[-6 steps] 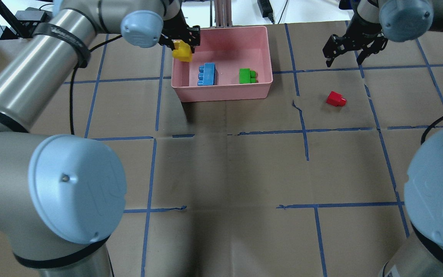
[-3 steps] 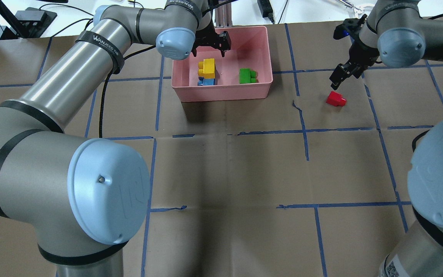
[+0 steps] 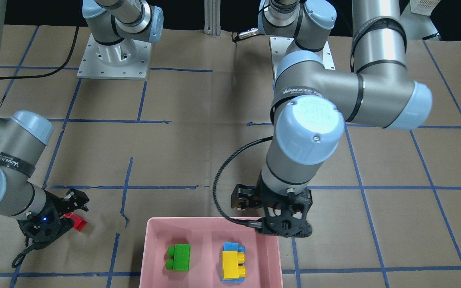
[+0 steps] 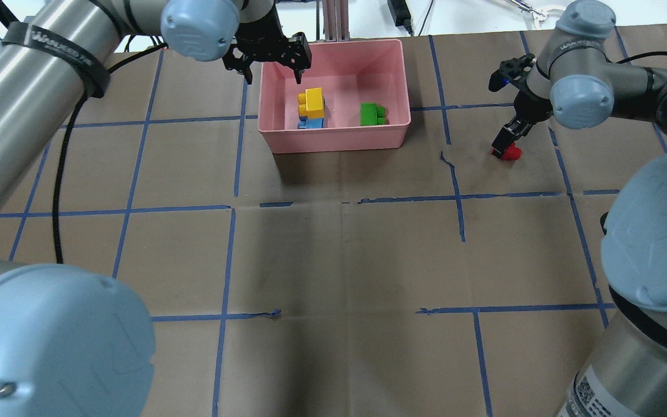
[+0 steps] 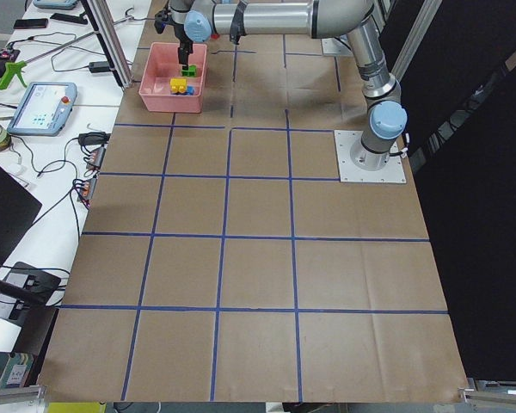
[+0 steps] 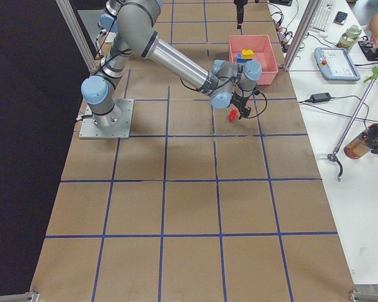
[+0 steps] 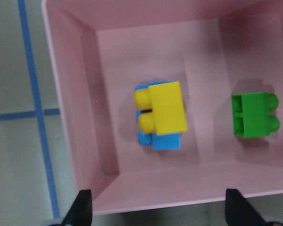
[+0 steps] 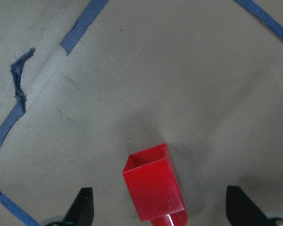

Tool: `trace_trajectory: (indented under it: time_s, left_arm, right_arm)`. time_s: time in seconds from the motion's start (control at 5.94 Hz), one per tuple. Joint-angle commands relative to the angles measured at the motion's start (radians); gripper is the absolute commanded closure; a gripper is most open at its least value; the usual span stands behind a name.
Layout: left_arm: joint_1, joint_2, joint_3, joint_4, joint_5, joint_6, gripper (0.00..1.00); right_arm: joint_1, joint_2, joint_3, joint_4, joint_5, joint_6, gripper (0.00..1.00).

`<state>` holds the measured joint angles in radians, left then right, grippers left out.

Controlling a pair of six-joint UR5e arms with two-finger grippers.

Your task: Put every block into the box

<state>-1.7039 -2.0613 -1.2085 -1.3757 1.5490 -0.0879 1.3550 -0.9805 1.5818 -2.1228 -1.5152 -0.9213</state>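
Above the pink box, the left gripper hangs spread, empty; inside lie the yellow block atop the blue block and the green block. The right gripper, spread, straddles the red block on the table.

Brown paper covers the table, split into squares by blue tape. A white bench runs along one long side, carrying a teal pendant, cables and a brown bottle. An aluminium post stands at its edge. Black curtain closes the opposite side. The light is even, the shadows soft.
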Motion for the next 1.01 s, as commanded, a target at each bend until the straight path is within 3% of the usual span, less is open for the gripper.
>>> trace_trajectory:
  time_s: [0.0, 0.17, 0.34, 0.5, 0.67, 0.84]
  left_arm:
    - [0.097, 0.203, -0.186, -0.067, 0.002, 0.07, 0.01]
    - [0.116, 0.289, -0.239, -0.092, 0.0, 0.077, 0.01]
    - [0.116, 0.367, -0.273, -0.138, 0.002, 0.077, 0.01]
    - [0.119, 0.388, -0.276, -0.14, 0.002, 0.074, 0.01]
    - [0.119, 0.388, -0.278, -0.137, 0.0, 0.071, 0.0]
    - [0.115, 0.406, -0.275, -0.144, 0.0, 0.071, 0.0]
  right_arm:
    - [-0.002, 0.002, 0.035, -0.065, -0.01, 0.016, 0.27]
    - [-0.002, 0.0, 0.029, -0.062, -0.063, 0.016, 0.59]
    - [-0.002, -0.001, 0.023, -0.062, -0.069, 0.016, 0.72]
    - [-0.002, -0.013, 0.012, -0.06, -0.069, 0.042, 0.75]
    - [0.007, -0.041, -0.056, -0.016, -0.068, 0.144, 0.75]
    - [0.016, -0.071, -0.151, 0.106, -0.051, 0.262, 0.75]
